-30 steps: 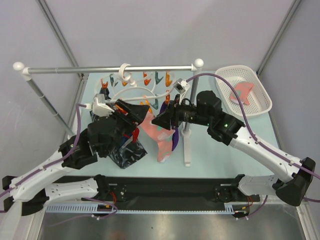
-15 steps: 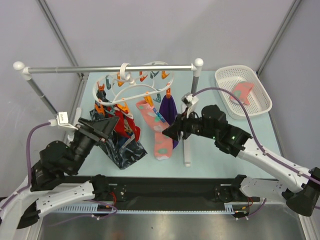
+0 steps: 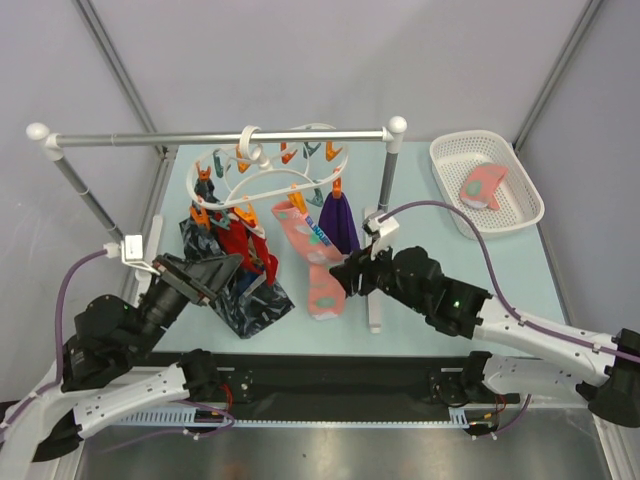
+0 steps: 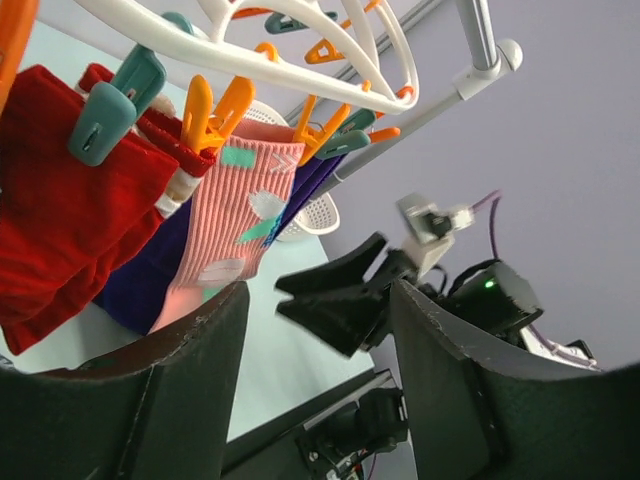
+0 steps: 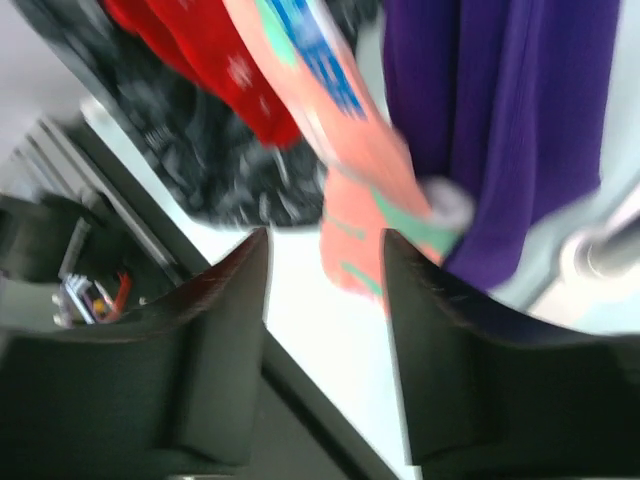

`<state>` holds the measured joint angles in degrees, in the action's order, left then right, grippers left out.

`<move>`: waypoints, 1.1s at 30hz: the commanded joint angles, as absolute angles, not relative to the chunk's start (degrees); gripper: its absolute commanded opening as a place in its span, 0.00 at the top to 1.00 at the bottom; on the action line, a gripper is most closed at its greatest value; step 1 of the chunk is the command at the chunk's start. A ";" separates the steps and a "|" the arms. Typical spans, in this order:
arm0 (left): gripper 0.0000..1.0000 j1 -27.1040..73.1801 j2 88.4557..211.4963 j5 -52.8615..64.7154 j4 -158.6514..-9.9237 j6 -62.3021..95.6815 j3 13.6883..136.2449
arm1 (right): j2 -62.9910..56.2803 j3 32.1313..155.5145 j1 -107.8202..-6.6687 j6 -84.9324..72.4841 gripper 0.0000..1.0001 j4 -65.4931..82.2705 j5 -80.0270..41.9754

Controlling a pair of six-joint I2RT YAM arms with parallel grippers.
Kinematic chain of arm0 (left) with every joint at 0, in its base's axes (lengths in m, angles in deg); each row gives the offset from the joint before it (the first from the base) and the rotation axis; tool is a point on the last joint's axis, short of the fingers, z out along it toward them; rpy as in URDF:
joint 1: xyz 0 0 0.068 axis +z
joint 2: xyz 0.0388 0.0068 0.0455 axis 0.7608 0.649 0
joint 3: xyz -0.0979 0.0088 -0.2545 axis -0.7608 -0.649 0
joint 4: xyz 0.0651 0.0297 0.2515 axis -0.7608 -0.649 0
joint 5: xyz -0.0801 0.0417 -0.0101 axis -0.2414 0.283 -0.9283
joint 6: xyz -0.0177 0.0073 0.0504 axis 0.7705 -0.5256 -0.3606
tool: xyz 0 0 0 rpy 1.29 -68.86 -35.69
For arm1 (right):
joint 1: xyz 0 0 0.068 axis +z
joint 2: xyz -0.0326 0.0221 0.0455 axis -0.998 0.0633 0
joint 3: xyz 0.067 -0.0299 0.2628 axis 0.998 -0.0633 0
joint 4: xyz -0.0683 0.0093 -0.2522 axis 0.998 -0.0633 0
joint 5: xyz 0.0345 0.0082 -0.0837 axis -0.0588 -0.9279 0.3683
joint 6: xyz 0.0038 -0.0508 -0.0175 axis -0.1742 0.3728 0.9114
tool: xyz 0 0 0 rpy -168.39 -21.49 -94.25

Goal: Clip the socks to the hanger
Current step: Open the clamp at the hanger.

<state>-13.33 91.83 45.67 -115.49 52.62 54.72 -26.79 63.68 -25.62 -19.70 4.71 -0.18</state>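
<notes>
Left claw [image 3: 228,268], right claw [image 3: 342,276] both spread, empty, near hanger [image 4: 300,78]. Pink sock [image 3: 310,255] hung clipped. Next, likely: right claw fetching patterned sock [image 3: 482,186] from white basket [image 3: 515,197].

**Pale teal table, two things resting on it**

The pale teal table [image 3: 520,260] carries a white plastic mesh basket [image 3: 443,170] at its far right corner. A drying rack's white foot bar [image 3: 373,318] lies flat near the middle, running toward the near edge.

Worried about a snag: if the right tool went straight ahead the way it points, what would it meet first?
Most likely the salmon-pink sock hanging from the hanger. It sits right ahead of the open right tool, though depth is unclear.
</notes>
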 commanded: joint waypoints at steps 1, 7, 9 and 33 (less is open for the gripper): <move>0.37 -13.39 92.68 42.75 -114.43 51.51 53.60 | -28.54 67.75 -25.81 -16.47 0.51 16.27 2.25; 0.38 -13.39 90.74 41.62 -112.06 53.62 50.00 | -26.96 71.80 -25.38 -3.76 0.69 24.44 -2.59; 0.38 -13.39 90.83 40.74 -111.71 53.97 49.38 | -26.35 71.45 -25.46 0.04 0.66 28.47 -2.77; 0.37 -13.39 92.41 35.63 -106.87 53.27 47.45 | -20.01 69.61 -28.10 28.54 0.55 37.38 -7.43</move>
<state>-13.33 91.45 36.84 -109.35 53.14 47.66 -19.36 69.56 -27.50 25.80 34.55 -7.35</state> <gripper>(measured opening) 0.629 0.457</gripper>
